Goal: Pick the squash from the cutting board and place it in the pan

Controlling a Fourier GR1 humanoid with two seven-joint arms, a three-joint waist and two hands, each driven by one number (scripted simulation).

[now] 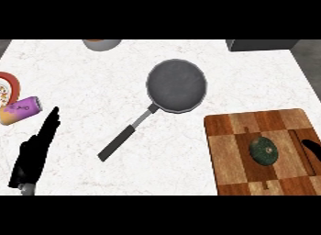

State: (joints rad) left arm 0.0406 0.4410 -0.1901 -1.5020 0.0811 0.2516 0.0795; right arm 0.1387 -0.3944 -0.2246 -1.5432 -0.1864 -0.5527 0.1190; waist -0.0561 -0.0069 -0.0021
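Note:
A dark green round squash [263,150] lies on the wooden cutting board [231,156] at the lower right of the head view. The grey pan [176,86] sits on the white counter at the centre, its dark handle running down to the left. Only a bit of my right hand [319,152] shows at the right edge, over the board and just right of the squash, not touching it. My left hand [35,153] rests open at the lower left, fingers pointing up, far from the squash and pan.
A purple and orange can [18,110] lies on its side at the left, beside a red-rimmed plate [11,85]. A grey cup [101,43] stands at the counter's far edge, and a dark box [261,44] at the far right.

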